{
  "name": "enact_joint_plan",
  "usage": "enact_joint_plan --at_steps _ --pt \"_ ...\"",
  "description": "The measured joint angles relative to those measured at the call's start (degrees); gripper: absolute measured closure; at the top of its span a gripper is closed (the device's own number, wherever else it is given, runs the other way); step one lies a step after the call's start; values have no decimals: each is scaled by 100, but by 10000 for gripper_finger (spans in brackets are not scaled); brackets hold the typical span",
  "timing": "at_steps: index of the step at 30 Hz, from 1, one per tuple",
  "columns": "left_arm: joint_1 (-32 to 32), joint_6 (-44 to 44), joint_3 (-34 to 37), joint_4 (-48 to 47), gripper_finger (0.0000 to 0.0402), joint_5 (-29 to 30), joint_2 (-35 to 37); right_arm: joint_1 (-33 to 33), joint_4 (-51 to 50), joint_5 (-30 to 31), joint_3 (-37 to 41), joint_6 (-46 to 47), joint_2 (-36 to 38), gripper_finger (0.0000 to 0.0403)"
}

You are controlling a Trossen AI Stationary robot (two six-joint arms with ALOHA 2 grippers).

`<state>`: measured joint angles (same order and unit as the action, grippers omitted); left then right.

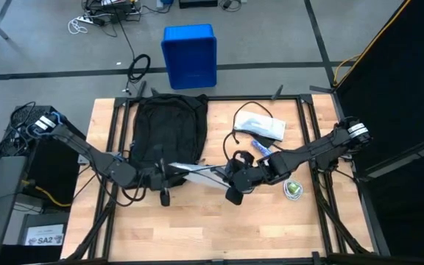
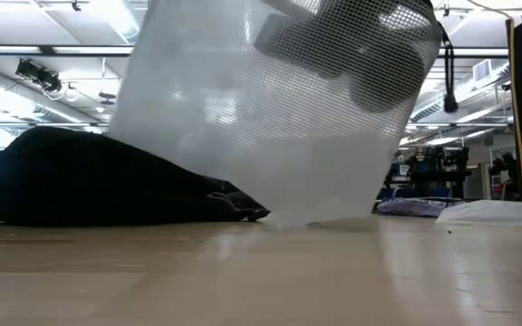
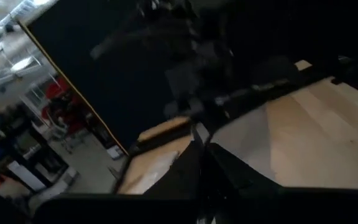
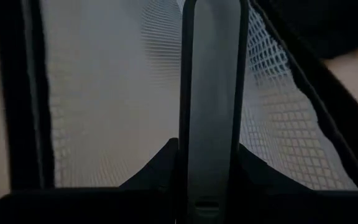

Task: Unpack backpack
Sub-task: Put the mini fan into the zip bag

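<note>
While one backpack (image 1: 169,125) lies flat toward the bench's (image 1: 197,235) far edge, we count one mesh pouch (image 1: 197,173) at mid-bench, just off its near end. Our right gripper (image 1: 230,174) pinches the pouch; our left gripper (image 1: 160,175) is clenched by the backpack's near end. Only the low view shows the pouch tilted, one edge touching the wood.

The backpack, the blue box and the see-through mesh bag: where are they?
backpack (image 1: 169,121): high view, middle of its black fabric.
blue box (image 1: 189,53): high view, its lid, on the floor beyond the table.
mesh bag (image 2: 270,136): low view, middle of its gridded side.
</note>
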<state>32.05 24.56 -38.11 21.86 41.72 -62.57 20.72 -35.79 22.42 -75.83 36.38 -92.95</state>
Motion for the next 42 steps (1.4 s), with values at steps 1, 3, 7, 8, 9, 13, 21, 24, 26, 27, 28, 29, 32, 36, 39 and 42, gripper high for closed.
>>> enact_joint_plan --at_steps 1,3,7,8,9,13,21,24,26,27,28,29,32,36,39,42 --pt "0 -118 99 95 402 11 0 -3 -77 -18 -51 -10 0 341" --pt "0 -361 295 283 402 36 0 -3 -241 -86 -173 -37 0 341" --pt "0 -563 675 935 402 89 19 -20 -592 -152 -475 -147 0 341" --pt "-1 -610 763 1108 402 93 43 -47 -621 -197 -539 -149 0 341" --pt "-4 -681 844 1278 402 97 66 -79 -648 -252 -582 -155 0 341" --pt "-84 -999 1082 1533 402 111 204 -313 -751 -458 -584 -259 -30 341" --pt "-480 -2239 1484 1029 402 113 456 -928 -864 -780 -563 -572 -226 341" --pt "-620 -2507 1659 928 402 86 509 -1085 -871 -1023 -555 -742 -269 341" --pt "-777 -2627 1716 949 402 -44 572 -1178 -831 -1067 -555 -830 -262 341" --pt "-850 -2667 1750 939 402 -133 643 -1216 -835 -1059 -555 -881 -260 341" --pt "-942 -2704 1764 924 402 -244 697 -1246 -827 -1063 -555 -934 -260 341" --pt "-1021 -2747 1763 971 402 -357 736 -1267 -814 -1051 -555 -996 -260 341" --pt "-1204 -2850 1759 1001 402 -671 874 -1307 -769 -1061 -555 -1101 -260 341" --pt "-1218 -3122 1565 1137 402 -878 868 -1230 -770 -1064 -555 -1100 -260 341" --pt "-1095 -3295 1265 1168 402 -939 706 -1087 -754 -1064 -555 -1079 -260 341" --pt "-881 -3435 929 1175 402 -887 380 -885 -714 -1117 -555 -1055 -260 341"
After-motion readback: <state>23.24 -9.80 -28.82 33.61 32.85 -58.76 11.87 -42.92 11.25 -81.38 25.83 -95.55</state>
